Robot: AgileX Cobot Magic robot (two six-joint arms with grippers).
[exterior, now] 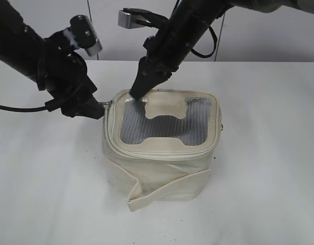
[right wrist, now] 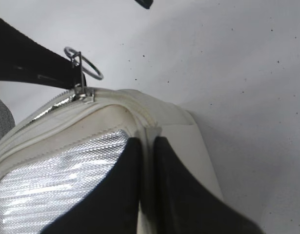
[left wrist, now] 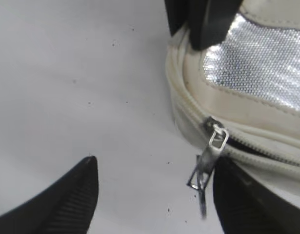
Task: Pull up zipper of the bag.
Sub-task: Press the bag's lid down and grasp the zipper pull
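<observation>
Now right gripper [right wrist: 146, 180] pressing bag [exterior: 162, 168]

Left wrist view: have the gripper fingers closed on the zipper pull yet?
No. The left gripper fingers stand wide apart, with the silver zipper pull hanging beside the right-hand finger, unclamped.

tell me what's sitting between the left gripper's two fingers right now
In the left wrist view, the bag's silver zipper pull hangs in the open left gripper, close to one finger; otherwise only bare table.
</observation>
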